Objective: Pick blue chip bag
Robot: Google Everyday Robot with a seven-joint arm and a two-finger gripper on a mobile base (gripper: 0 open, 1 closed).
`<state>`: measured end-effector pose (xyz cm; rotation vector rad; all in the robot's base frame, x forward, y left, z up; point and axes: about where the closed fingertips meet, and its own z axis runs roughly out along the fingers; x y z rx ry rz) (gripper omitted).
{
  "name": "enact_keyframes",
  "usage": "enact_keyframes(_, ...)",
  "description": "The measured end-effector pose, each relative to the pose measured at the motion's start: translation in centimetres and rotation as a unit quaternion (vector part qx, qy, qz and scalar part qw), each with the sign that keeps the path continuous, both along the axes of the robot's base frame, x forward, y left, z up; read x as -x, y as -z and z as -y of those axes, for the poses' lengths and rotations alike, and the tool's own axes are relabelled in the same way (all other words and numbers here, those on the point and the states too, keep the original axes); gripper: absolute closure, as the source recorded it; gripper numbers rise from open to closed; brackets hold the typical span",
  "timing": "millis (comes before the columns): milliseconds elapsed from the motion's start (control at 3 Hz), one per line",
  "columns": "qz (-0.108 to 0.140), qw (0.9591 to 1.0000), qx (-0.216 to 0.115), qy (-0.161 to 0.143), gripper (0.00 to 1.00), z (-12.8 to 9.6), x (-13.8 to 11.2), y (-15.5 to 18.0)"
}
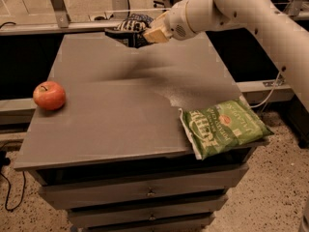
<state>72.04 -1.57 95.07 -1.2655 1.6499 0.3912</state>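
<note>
The blue chip bag, small and dark navy with white lettering, is held in the air above the far edge of the grey table. My gripper is shut on it, gripping its right side with tan fingers. The white arm reaches in from the upper right. The bag casts a shadow on the tabletop below it.
A red apple sits near the table's left edge. A larger bright green chip bag lies at the front right corner, overhanging the edge. Drawers run under the tabletop. Metal frame legs stand behind the table.
</note>
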Motion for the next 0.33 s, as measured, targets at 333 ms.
enact_keyframes(333, -0.001, 1.0, -0.005, 0.006, 1.0, -0.1, -0.27, -0.08)
